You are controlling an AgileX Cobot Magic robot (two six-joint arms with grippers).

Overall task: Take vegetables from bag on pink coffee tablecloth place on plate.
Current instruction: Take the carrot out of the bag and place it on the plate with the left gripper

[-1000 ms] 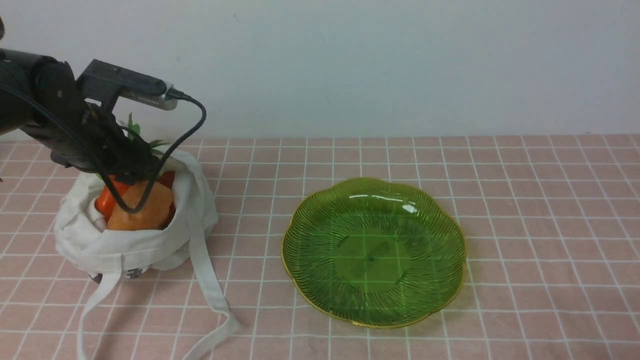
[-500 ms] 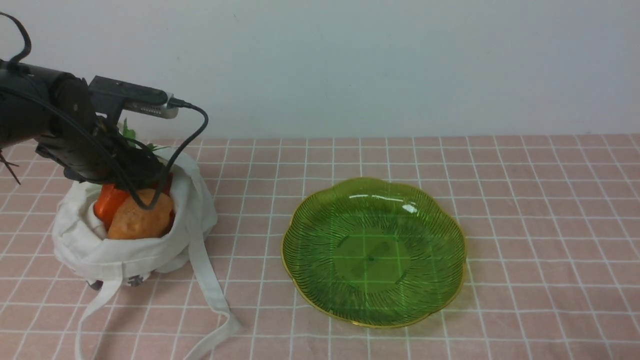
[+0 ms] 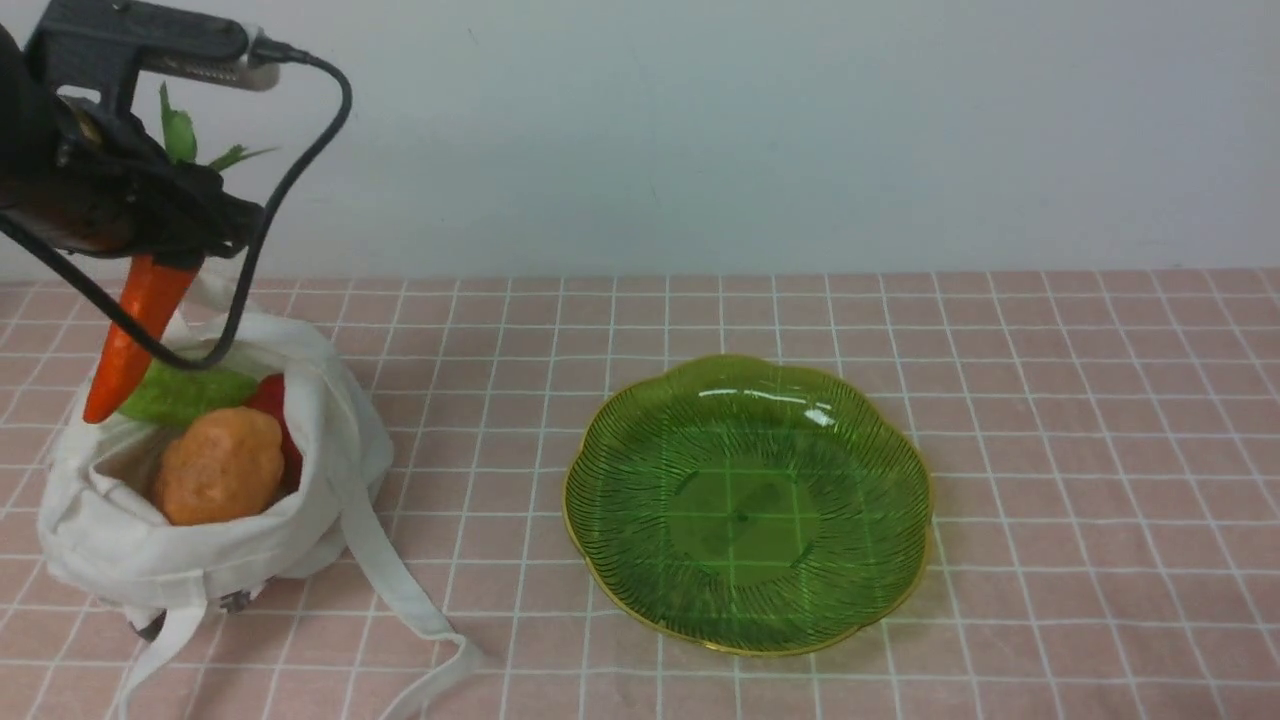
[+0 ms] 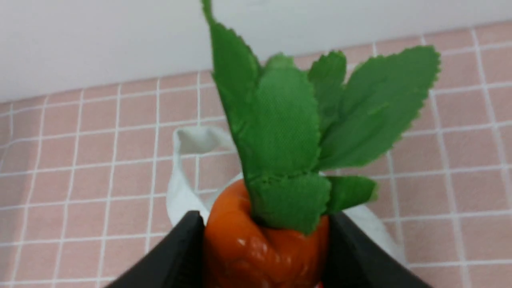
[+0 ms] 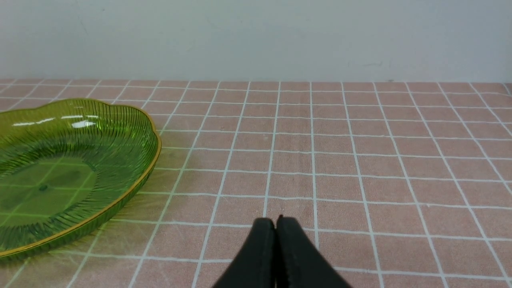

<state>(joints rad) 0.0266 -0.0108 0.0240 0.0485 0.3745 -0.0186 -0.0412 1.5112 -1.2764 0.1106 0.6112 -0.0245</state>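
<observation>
My left gripper (image 3: 165, 252) is shut on the orange carrot (image 3: 130, 335) near its leafy top and holds it up over the white bag (image 3: 200, 545), tip down. In the left wrist view the carrot (image 4: 256, 244) sits between the two black fingers (image 4: 176, 256), its green leaves (image 4: 288, 132) fanned out. In the bag lie the tan potato (image 3: 218, 465), the green cucumber (image 3: 185, 393) and a red piece (image 3: 275, 405). The green plate (image 3: 748, 505) stands empty on the pink tablecloth (image 3: 1050, 450). My right gripper (image 5: 276, 224) is shut and empty, right of the plate (image 5: 60, 168).
The bag's long white straps (image 3: 400, 600) trail over the cloth toward the front edge. A pale wall (image 3: 700, 130) closes the back of the table. Bare pink cloth (image 5: 360, 160) lies right of the plate.
My left gripper has risen out of the bag with the carrot in it. The bag has shifted left and toward the front, and the cucumber now shows.
</observation>
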